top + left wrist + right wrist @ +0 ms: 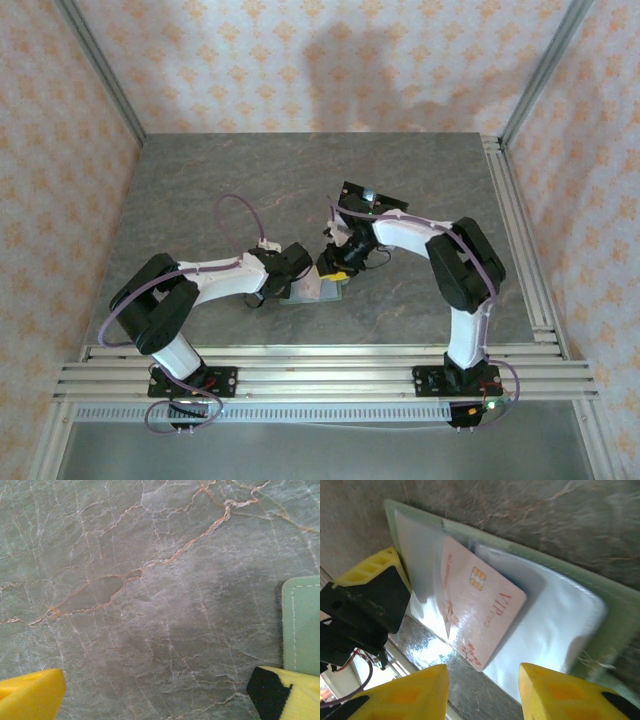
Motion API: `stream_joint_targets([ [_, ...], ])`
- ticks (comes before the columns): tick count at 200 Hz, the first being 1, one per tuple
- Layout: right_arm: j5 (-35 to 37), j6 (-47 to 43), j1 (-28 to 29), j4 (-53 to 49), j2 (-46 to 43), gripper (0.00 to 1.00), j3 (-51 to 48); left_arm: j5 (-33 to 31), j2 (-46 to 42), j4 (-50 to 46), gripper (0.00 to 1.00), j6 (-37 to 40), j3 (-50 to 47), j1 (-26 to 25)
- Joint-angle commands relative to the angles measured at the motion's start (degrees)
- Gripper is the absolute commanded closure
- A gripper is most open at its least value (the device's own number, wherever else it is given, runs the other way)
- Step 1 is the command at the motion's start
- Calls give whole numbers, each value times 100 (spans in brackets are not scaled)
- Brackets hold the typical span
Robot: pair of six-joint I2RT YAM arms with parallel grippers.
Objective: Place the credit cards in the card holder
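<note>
- The grey, marble-veined counter (250, 180) carries the work a little toward 6 o'clock from its centre, where the two arms meet.
- The sage-green soft folding card holder (615, 602) lies open and flat there, its clear inner sleeves facing up. In the top view its long axis runs about from 9 to 3 o'clock; in the right wrist view, from 10 to 4 o'clock.
- I judge the task to be in its middle. One card is at the holder, but the glare hides whether it is fully under a sleeve. How many cards are left I cannot tell.
- The left gripper (155, 692) has its jaws wide and holds nothing. One yellow fingertip (290, 695) appears to rest on the holder's edge, at 5 o'clock in its own view.
- The right gripper (482, 692) hangs just over the holder with its jaws moderately apart and nothing between them.
- The pale pink thin credit card with a gold chip (480, 600) lies on the sleeves, toward the holder's 10 o'clock end. Its print runs about from 1 to 7 o'clock, so I judge its long axis the same. One corner points to 6 o'clock, toward the right jaws.
</note>
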Motion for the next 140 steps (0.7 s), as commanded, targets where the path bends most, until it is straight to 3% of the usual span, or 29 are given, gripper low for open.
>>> stream_joint_targets([
  [1,294,290,-98,292,-261,59,-311,157,165,711,0,-18,70,65],
  [59,423,1295,-61,1339,-970,58,-1076,201,-123,677,0,287,149,406],
  [140,2199,3286,660,3200,-1951,55,-2171,478,-258,854,0,503,154,643],
])
